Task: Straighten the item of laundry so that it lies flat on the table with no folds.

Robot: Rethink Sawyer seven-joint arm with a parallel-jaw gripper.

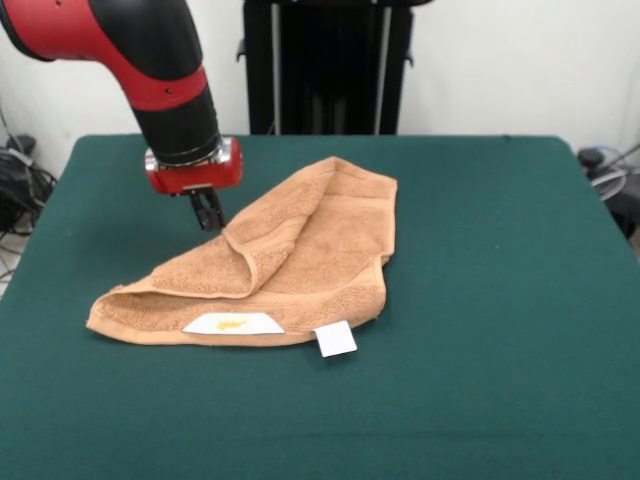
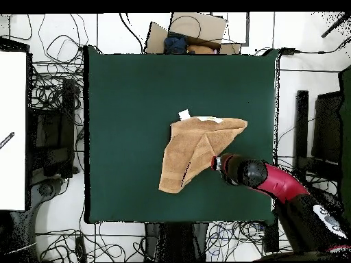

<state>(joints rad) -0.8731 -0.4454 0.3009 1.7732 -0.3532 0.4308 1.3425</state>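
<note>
Folded terry towel (image 1: 290,255) on cloth-like table (image 1: 480,250).

One towel (image 1: 300,250) lies on one counter (image 1: 480,300); it carries two white tags (image 1: 335,339), perhaps only one with yellow marking.

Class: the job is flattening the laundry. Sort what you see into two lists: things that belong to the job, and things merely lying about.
Job: towel, folded over; table; gripper at the fold.
Lying about: floor cables; cardboard box beyond the table.
</note>
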